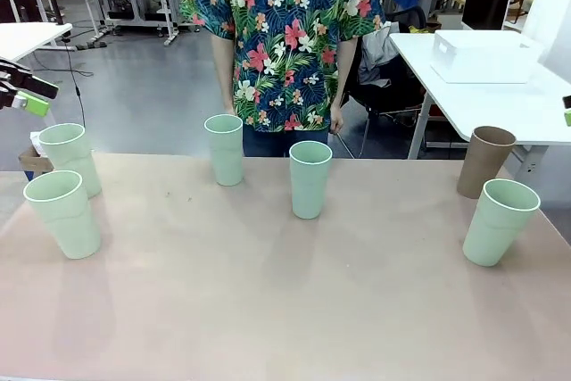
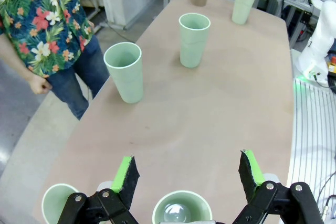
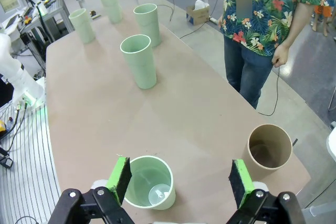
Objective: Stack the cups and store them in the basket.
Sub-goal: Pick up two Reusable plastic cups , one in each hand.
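Five mint green cups and one brown cup stand upright and apart on the table: two at the left [image 1: 64, 214] [image 1: 70, 160], two in the middle [image 1: 225, 149] [image 1: 310, 178], and at the right a mint one [image 1: 498, 220] beside the brown cup [image 1: 484, 161]. My left gripper [image 2: 188, 174] hangs open above the front left cup [image 2: 182, 211]; it also shows at the picture's left edge [image 1: 34, 95]. My right gripper [image 3: 181, 177] is open above the right mint cup [image 3: 148, 182], with the brown cup [image 3: 269, 148] beside it. The white basket [image 1: 482, 55] sits on a separate white table at the back right.
A person in a flowered shirt [image 1: 281, 33] stands at the far edge, hands hanging at their sides. The brown tabletop [image 1: 285, 310] is bare between the cups. The other arm's white base [image 2: 320, 35] stands beside the table.
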Tool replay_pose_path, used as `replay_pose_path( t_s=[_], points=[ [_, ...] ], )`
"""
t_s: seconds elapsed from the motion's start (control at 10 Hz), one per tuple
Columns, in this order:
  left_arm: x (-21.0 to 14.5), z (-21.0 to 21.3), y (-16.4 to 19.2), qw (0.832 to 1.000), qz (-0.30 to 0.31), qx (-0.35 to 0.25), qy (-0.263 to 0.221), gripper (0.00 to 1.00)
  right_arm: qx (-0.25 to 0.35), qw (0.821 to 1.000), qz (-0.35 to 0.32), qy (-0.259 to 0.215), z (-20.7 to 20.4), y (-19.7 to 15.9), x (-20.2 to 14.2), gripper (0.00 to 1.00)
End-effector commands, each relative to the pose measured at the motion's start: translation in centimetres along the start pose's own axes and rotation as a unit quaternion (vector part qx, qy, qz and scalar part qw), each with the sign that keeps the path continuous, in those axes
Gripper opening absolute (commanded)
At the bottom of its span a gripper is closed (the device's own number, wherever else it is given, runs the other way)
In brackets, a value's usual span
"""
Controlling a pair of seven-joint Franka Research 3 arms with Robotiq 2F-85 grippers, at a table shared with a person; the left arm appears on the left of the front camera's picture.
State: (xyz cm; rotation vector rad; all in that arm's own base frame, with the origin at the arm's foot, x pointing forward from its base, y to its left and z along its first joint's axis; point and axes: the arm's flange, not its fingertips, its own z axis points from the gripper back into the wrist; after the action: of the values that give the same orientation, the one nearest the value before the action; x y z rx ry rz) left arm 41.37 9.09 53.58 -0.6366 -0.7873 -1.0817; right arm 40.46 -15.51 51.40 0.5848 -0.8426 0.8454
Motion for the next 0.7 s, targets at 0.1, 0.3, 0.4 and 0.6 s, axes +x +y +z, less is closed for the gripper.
replay_pose_path(
  t_s=[0.1,0.3,0.4,0.6],
  points=[
    [0.18,-0.06,0.09,1.0,-0.005,-0.003,-0.008,1.0,0.0,1.0,0.008,-0.013,-0.13,-0.26,0.27,1.0],
    [0.18,-0.06,0.09,1.0,-0.005,-0.003,-0.008,1.0,0.0,1.0,0.008,-0.013,-0.13,-0.26,0.27,1.0],
    [0.18,-0.06,0.09,1.0,-0.005,-0.003,-0.008,1.0,0.0,1.0,0.008,-0.013,-0.13,-0.26,0.27,1.0],
    [0.18,-0.06,0.09,1.0,-0.005,-0.003,-0.008,1.0,0.0,1.0,0.008,-0.013,-0.13,-0.26,0.27,1.0]
  ],
)
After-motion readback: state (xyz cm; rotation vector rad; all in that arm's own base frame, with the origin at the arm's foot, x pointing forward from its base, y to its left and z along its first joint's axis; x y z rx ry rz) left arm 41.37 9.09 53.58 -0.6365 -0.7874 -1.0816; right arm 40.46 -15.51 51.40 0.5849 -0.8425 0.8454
